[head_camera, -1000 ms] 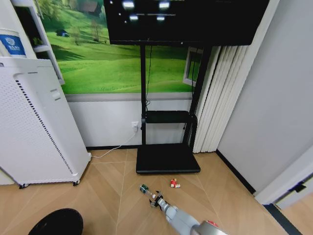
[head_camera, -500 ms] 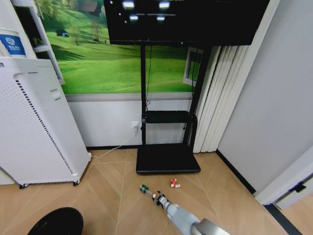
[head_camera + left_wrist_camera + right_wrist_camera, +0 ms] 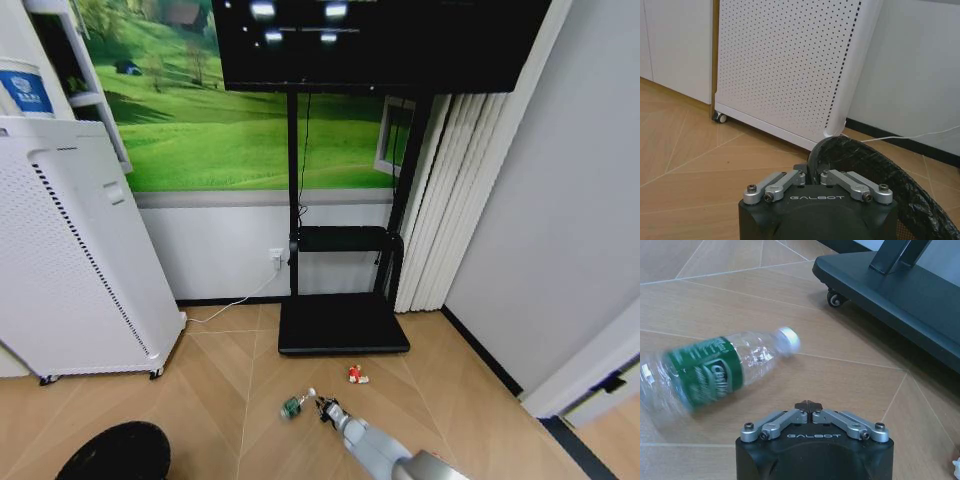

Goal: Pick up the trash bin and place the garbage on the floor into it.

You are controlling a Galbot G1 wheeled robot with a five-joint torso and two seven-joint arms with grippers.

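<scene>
Right tool (image 3: 809, 405) closed, beside bottle (image 3: 715, 370)

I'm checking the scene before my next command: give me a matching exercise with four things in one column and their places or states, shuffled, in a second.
Things:
1. bottle
2. bin
3. red scrap
4. right claw

Places or states:
A. rim gripped by the left claw
B. lying on its side on the floor, held by nothing
C. shut and empty, just short of the bottle
D. on the floor, nearest the black stand

Pairs: 1-B, 2-A, 3-D, 4-C
</scene>
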